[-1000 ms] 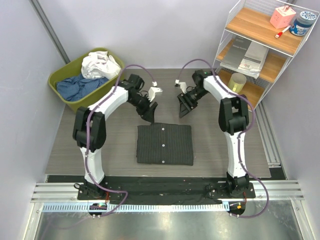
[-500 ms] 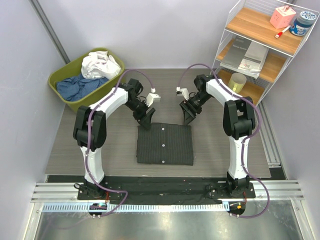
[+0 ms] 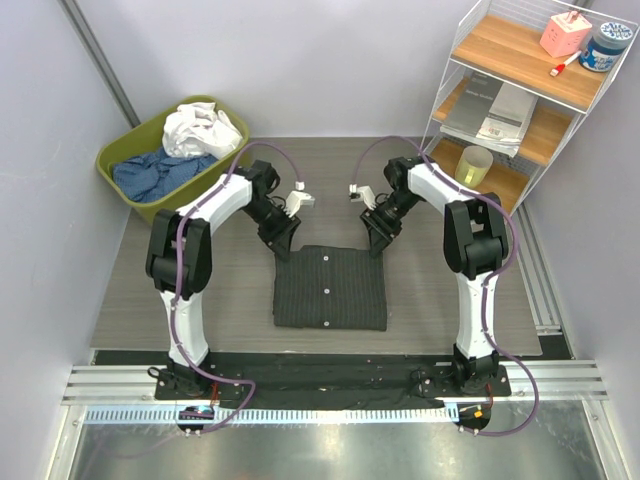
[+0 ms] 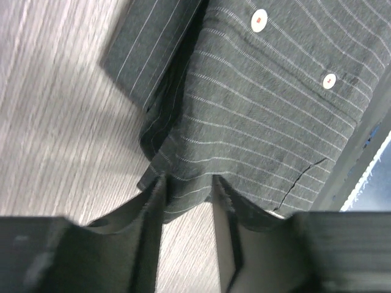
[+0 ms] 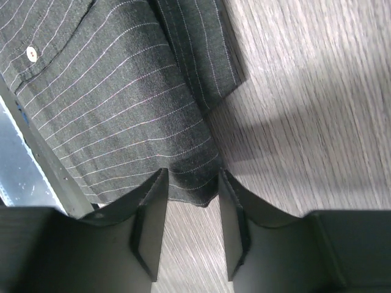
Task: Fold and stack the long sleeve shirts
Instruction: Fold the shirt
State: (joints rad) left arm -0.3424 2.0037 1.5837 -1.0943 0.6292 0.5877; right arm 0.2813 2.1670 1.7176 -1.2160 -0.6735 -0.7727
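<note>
Since a second ago both arms have dropped and closed in on the far edge of the shirt; the shirt itself has not shifted.

At the upper left of the overhead view, the green bin (image 3: 160, 207) holds a white garment (image 3: 203, 130) and a blue one (image 3: 155, 175), both crumpled. I can't tell if they are long-sleeved shirts. If they are, most of the job is still ahead.

The left gripper (image 3: 283, 241) is down at the shirt's upper left corner. From its wrist camera I see the fingers (image 4: 153, 220) spread apart with the striped hem lying between them, not pinched yet.

The dark pinstriped shirt (image 3: 330, 288) lies in the middle of the counter (image 3: 200, 290), buttons up, already folded into a neat rectangle with the sleeves tucked under. In both wrist views a folded layer shows along the side.

The right gripper (image 3: 378, 240) mirrors the left at the upper right corner. Its wrist camera likewise shows the jaws parted around the hem, with cloth between them and no grip taken.

I read this as the start of one more fold, or a lift to move the shirt aside. So one shirt is nearly folded, and I see no stack yet.
</note>
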